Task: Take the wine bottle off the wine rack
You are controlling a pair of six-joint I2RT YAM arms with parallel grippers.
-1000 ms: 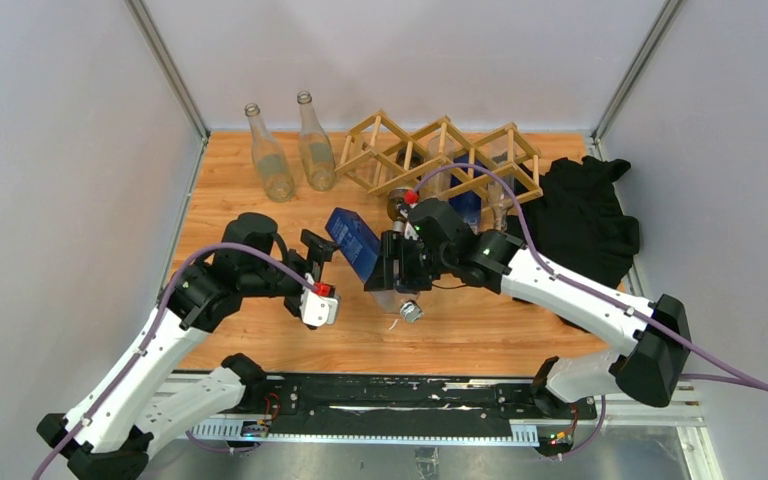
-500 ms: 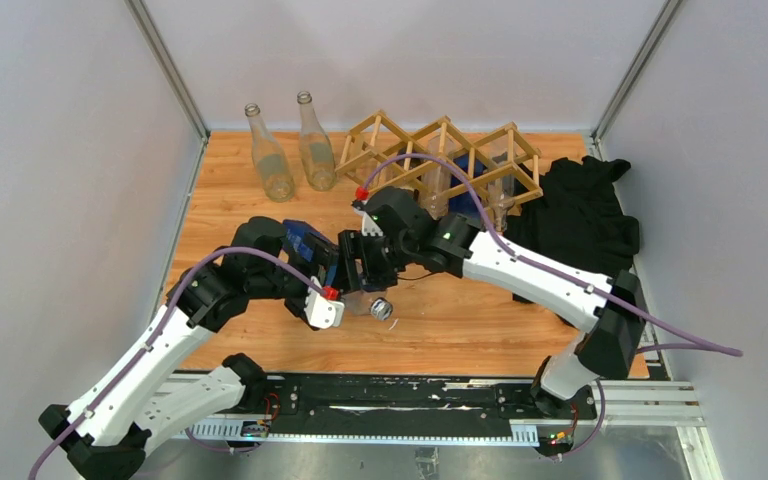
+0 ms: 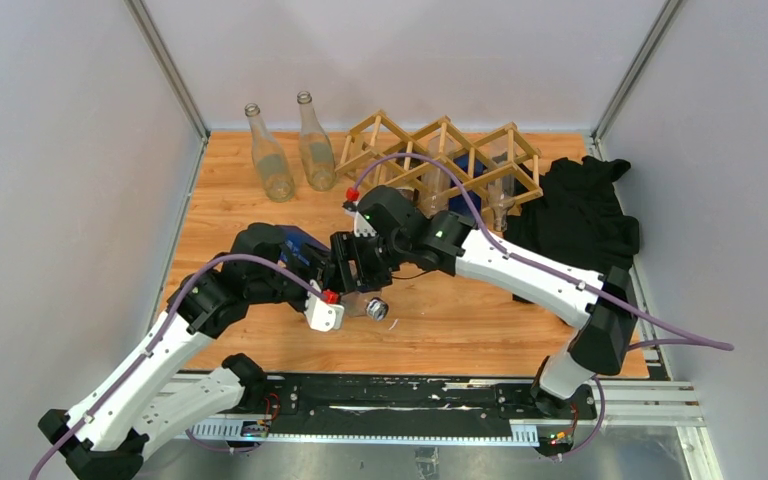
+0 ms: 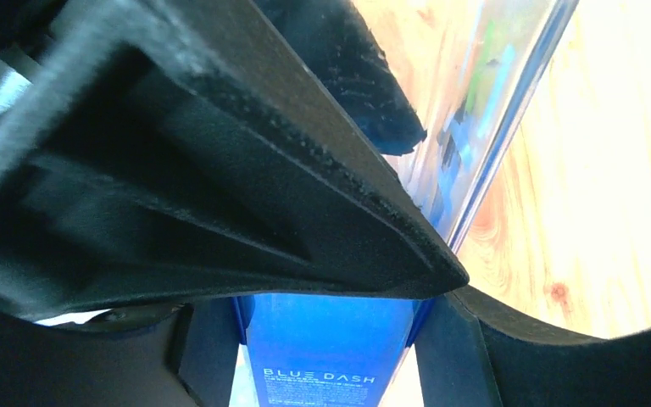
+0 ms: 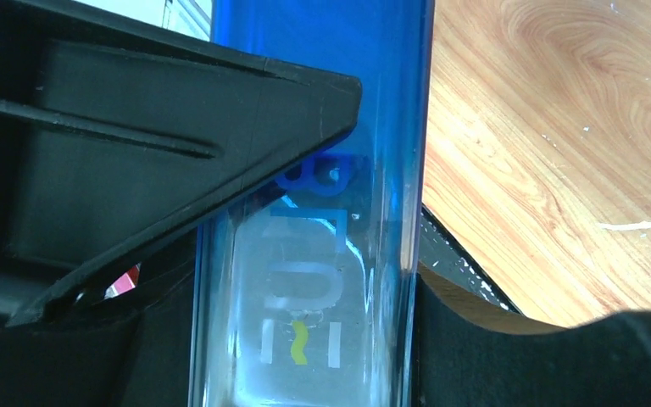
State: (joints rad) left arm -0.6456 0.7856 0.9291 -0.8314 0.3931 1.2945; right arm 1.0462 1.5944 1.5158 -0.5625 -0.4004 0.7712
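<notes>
Now I see the wine bottle (image 3: 300, 240) out of the wine rack (image 3: 440, 155), in front of the rack's left end. The right gripper (image 3: 356, 266) clamps its clear part, and the left gripper (image 3: 310, 262) has both fingers pressed on its blue part.

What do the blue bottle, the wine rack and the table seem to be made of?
The blue bottle looks like glossy clear glass or plastic, see-through with reflections. The wine rack seems pale bare wood slats. The table shows wood grain and knots, perhaps laminate.
</notes>
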